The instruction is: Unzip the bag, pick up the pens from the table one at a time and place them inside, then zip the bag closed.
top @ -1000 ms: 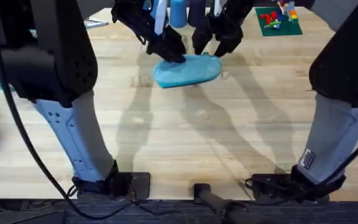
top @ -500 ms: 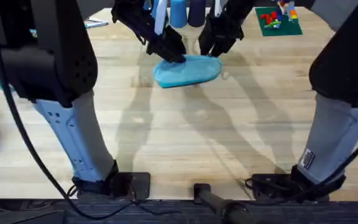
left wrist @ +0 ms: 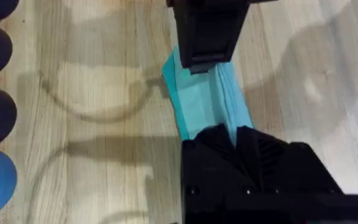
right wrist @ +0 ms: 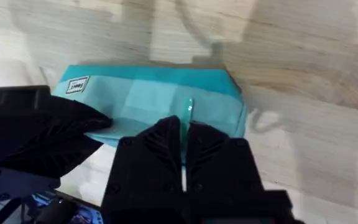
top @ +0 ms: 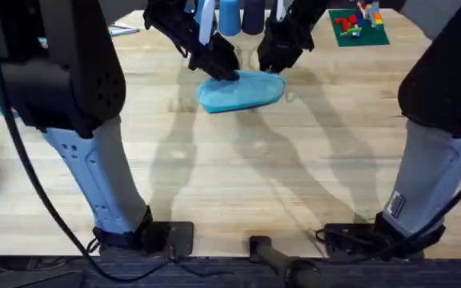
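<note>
While both arms reach out to the far middle of the table (top: 238,176), the overhead view has the bag (top: 242,90) held up there above pale plank-grained wood, a soft light-blue pouch, long and rounded like a slipper. The left gripper (top: 221,66) holds its far left end, the right gripper (top: 270,61) comes down at its far right end; both are black and blocky. Behind them stand upright cylinders (top: 229,16), one bright blue, one dark.

Over to the left wrist view: the left gripper (left wrist: 229,138) is clamped shut on the bag (left wrist: 197,106), the smooth teal fabric running out from between the fingers. The right gripper (left wrist: 205,59) sits on the pouch's other end.

Right wrist view now: the bag (right wrist: 148,96) stretches flat, a small white label near one end. The right gripper (right wrist: 184,140) is pinched onto a thin teal zipper pull (right wrist: 188,118) standing between its fingers. The left gripper (right wrist: 73,124) holds the labelled end.
</note>
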Controlling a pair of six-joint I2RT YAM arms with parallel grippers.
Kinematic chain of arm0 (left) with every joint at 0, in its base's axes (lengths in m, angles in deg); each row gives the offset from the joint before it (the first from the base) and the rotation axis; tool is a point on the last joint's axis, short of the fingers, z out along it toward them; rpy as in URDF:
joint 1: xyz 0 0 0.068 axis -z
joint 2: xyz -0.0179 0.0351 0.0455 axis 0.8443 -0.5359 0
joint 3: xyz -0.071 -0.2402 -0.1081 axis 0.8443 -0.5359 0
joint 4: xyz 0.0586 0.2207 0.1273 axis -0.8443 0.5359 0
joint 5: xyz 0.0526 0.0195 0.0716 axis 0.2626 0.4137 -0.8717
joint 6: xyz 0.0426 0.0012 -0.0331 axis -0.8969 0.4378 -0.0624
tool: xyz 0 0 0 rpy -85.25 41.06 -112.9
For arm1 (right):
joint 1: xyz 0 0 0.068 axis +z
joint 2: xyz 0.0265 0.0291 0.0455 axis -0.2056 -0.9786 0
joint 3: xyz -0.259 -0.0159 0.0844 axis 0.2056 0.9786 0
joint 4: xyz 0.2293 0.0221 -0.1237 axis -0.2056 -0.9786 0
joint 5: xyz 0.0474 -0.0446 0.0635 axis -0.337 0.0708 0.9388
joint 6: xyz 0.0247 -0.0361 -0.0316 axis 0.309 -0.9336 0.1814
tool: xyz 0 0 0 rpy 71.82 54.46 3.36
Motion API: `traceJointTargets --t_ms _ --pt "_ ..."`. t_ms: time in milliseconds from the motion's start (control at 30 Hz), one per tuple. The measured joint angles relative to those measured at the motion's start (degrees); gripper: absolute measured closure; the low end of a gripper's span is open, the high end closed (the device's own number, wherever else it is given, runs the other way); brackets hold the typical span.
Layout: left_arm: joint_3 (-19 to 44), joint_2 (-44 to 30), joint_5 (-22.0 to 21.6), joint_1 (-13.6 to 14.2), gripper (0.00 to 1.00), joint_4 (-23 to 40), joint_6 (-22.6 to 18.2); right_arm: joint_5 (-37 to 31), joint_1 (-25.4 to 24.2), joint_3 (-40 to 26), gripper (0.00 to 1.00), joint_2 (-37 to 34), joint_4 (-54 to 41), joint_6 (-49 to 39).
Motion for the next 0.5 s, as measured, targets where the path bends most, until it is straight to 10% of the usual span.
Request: traceJointTargets --t_ms 500 --pt "0.0 0.0 0.0 0.0 0.959 0.1 0.0 0.0 0.0 -0.3 0.967 0.5 -0.9 -0.8"
